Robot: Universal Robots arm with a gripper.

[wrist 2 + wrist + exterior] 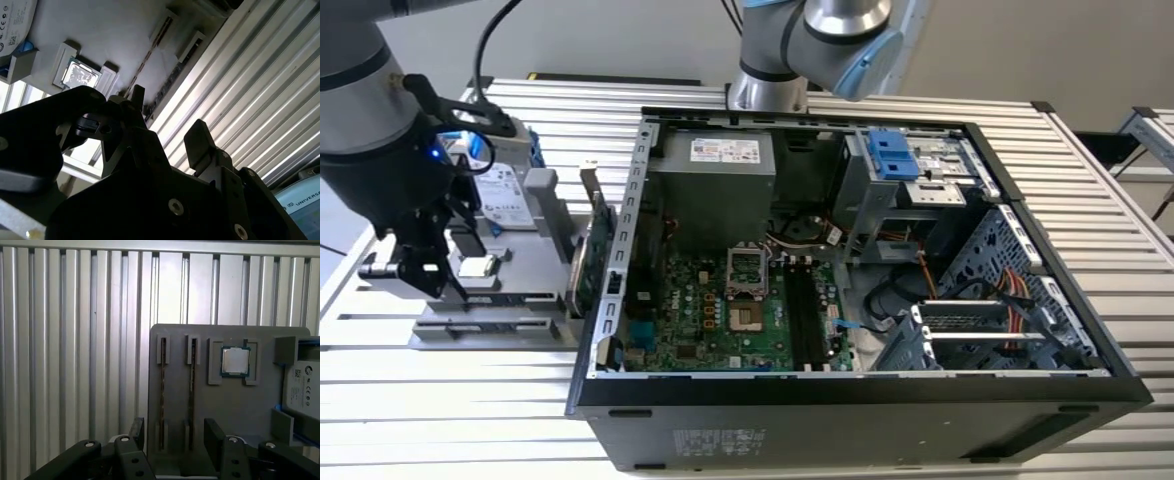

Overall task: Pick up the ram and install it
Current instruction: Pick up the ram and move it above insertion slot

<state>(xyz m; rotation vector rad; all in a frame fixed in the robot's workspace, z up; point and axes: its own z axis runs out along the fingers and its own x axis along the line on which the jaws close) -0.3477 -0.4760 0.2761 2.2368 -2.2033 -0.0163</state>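
Two ram sticks stand on edge in parallel slots of a grey holder. In the first wrist view they are thin dark strips, one beside the other. They also show in the second wrist view, one and its neighbour. My gripper hovers above them, open, with one fingertip outside each side of the pair and nothing between. In the exterior view the gripper hangs over the holder at the exterior view's left, beside the open computer case.
A processor chip and a silver hard drive sit in the same holder. A green card stands against the case wall. Inside the case lie the motherboard and its long black slots. Ribbed metal table all around.
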